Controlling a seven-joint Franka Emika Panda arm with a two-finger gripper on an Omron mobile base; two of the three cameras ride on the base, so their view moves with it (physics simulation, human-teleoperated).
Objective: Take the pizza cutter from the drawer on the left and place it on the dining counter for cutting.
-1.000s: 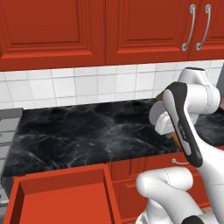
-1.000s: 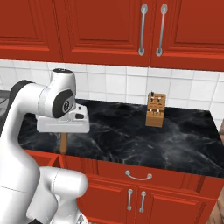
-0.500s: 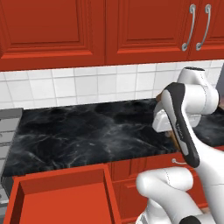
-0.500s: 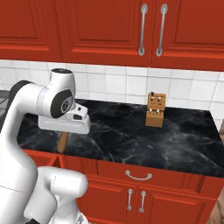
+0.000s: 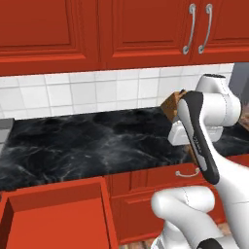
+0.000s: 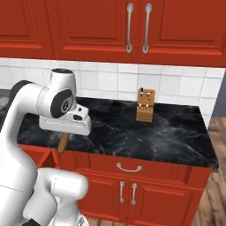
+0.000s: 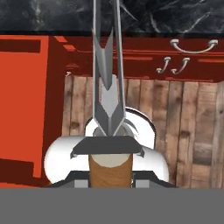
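My gripper [image 7: 110, 174] is shut on the pizza cutter's brown wooden handle [image 7: 110, 168]. Its silver wheel [image 7: 106, 65] points away from the hand, seen edge-on. In the right base view the handle [image 6: 63, 142] hangs below the white hand [image 6: 66, 125], just off the front edge of a black marble counter [image 6: 167, 132]. The drawer [image 5: 53, 216] stands open and plain red inside at the lower left; it also appears as a red drawer [image 7: 22, 100] in the hand view. The dining counter is out of view.
Red wall cupboards [image 5: 146, 29] hang over the black marble counter [image 5: 87, 146], which is backed by white tiles. A wooden knife block [image 6: 145, 105] stands at its back. Red drawers and doors with silver handles [image 6: 129, 167] lie below, above a wooden plank floor [image 7: 175, 118].
The whole scene has slid left in both base views, so the base has moved right. The cutter stays in the same grip.
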